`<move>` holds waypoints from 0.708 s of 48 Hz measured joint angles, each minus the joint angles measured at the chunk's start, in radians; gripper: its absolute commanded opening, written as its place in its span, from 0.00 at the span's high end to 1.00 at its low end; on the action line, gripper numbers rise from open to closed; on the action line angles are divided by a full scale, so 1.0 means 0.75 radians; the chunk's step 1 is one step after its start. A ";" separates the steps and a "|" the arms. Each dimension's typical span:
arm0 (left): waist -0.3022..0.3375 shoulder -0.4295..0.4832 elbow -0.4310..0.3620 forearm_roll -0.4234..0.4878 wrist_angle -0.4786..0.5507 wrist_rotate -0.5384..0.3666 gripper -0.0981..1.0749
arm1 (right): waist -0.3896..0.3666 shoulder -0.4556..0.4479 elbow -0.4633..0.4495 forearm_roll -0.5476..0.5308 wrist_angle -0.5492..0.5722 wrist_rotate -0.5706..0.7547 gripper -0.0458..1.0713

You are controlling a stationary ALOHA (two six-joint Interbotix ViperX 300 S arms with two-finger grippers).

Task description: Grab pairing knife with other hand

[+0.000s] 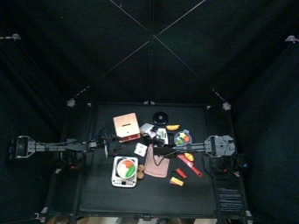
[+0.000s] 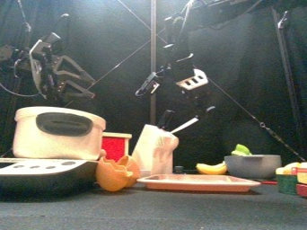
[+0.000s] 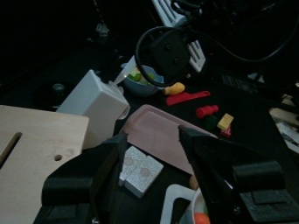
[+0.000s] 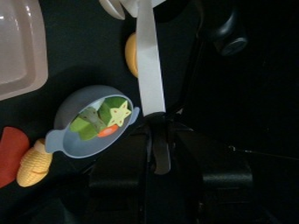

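Left gripper (image 3: 149, 188): hangs back on the left side of the table, fingers spread wide, nothing between them.

Wooden box (image 3: 33, 144): slotted on top, left of the knife block.

White appliance (image 2: 54, 135): stands at the near left, clear of the handover.

Knife block (image 2: 153, 148): white, mid-table, beside the pink tray (image 2: 198, 183).

Paring knife (image 4: 151, 74): lifted off the table. In the right wrist view its pale blade runs out from the right gripper (image 4: 162, 144), whose fingers are clamped on the handle end. It hangs above the block, tip slanting downward.

Step in hand, by my reading: the knife is drawn and held up for transfer; the other hand has not yet come to it.

Next move, as a judgement: the left arm must rise toward the middle and close on the blade or on free handle, and the right must hold until that grip is firm.

Gray bowl (image 4: 96, 122): holds toy vegetables and sits to the right of the held knife.

Banana (image 2: 213, 168) and small red pieces (image 3: 208, 110): right of the tray, on the tabletop.

Obstacles: the block and bowl lie near the handover spot, and little handle shows free.
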 measured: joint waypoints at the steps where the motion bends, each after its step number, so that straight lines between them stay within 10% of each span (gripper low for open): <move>1: 0.000 0.002 0.000 -0.002 0.000 0.002 0.17 | 0.004 0.000 0.000 -0.002 0.002 0.002 0.44; 34: 0.004 0.000 0.000 0.000 0.000 0.000 0.17 | -0.014 0.000 0.000 -0.010 0.010 0.000 0.44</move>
